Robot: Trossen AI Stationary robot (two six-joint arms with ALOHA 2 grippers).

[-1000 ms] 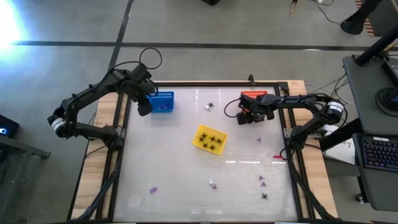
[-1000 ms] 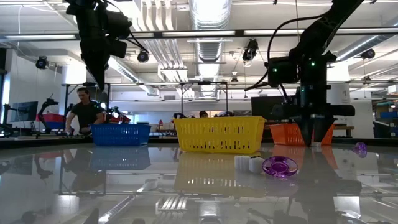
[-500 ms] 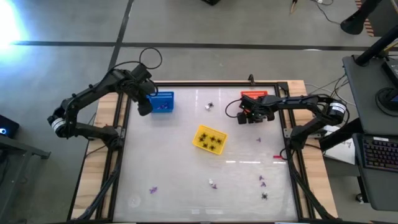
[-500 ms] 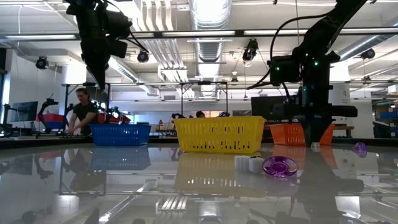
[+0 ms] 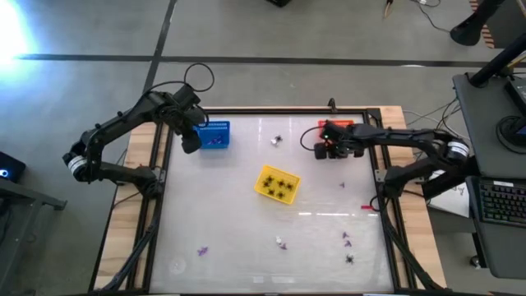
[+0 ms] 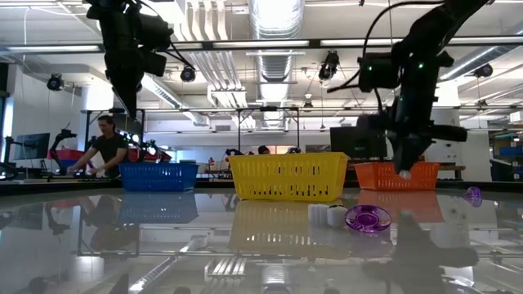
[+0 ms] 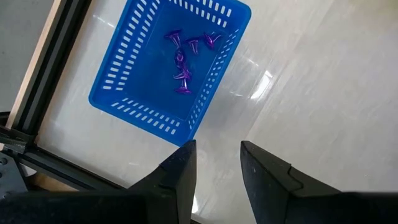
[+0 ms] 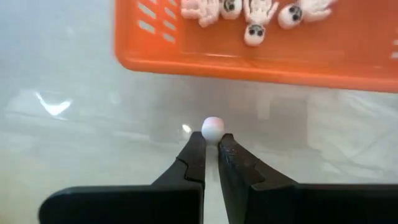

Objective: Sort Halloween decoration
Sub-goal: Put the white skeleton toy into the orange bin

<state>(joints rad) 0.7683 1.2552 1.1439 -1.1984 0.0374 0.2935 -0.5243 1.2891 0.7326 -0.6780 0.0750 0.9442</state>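
Observation:
My right gripper (image 8: 211,144) is shut on a small white decoration piece (image 8: 212,127), just in front of the orange basket (image 8: 261,46), which holds several white skeleton-like pieces. In the low view the piece (image 6: 404,173) hangs above the table. My left gripper (image 7: 214,163) stands open and empty, high beside the blue basket (image 7: 171,62), which holds several purple pieces. The yellow basket (image 5: 277,183) at mid-table holds black spider shapes. Loose pieces lie on the table: a black-and-white one (image 5: 277,141), purple ones (image 5: 202,251) (image 5: 346,238) and a white one (image 5: 280,242). My right gripper pinches the white piece between its two fingertips (image 8: 198,142); the piece's round white end (image 8: 212,126) sticks out past them. The fingers come from above, slanting steeply down. The piece is lifted clear of the table, in front of the orange basket's near wall.
Dark frame rails (image 5: 161,189) edge the glossy table. A purple piece (image 6: 367,218) and white bits (image 6: 328,215) lie close to the low camera. A black piece (image 5: 350,258) sits near the front right. A person works at a bench (image 6: 105,147) in the room behind.
My right gripper has shut on the white piece at the table surface and risen with it, drifting slightly toward the orange basket at the far edge. The piece now hangs clear of the table.

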